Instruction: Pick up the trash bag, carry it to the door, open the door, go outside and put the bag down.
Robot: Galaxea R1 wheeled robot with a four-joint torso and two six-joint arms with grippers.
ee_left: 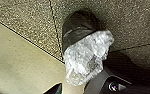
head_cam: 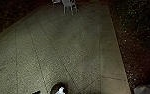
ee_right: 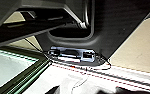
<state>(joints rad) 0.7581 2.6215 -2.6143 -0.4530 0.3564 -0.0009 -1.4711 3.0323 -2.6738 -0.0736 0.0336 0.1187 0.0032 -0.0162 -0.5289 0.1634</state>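
Low in the head view, the trash bag (head_cam: 59, 89) is a dark rounded bundle with a white top. The left wrist view has it larger: dark bag (ee_left: 77, 28), crumpled whitish plastic (ee_left: 87, 56) over one end, a shadow beside it on the paving. A dark tip of my left gripper (head_cam: 36, 92) appears left of the bag in the head view. My left gripper (ee_left: 88, 89) is open close to the bag's whitish plastic. My right gripper (ee_right: 88, 90) stands open, away from the bag, over a bright surface by the robot's base.
Dim paving (head_cam: 53, 37) stretches ahead, with a smooth light border (head_cam: 112, 60) on its right and dark planting (head_cam: 141, 42) beyond. White chairs (head_cam: 69, 4) stand far ahead. A pale object (head_cam: 147, 89) lies at the lower right. The robot's dark base (ee_right: 113, 27) fills part of the right wrist view.
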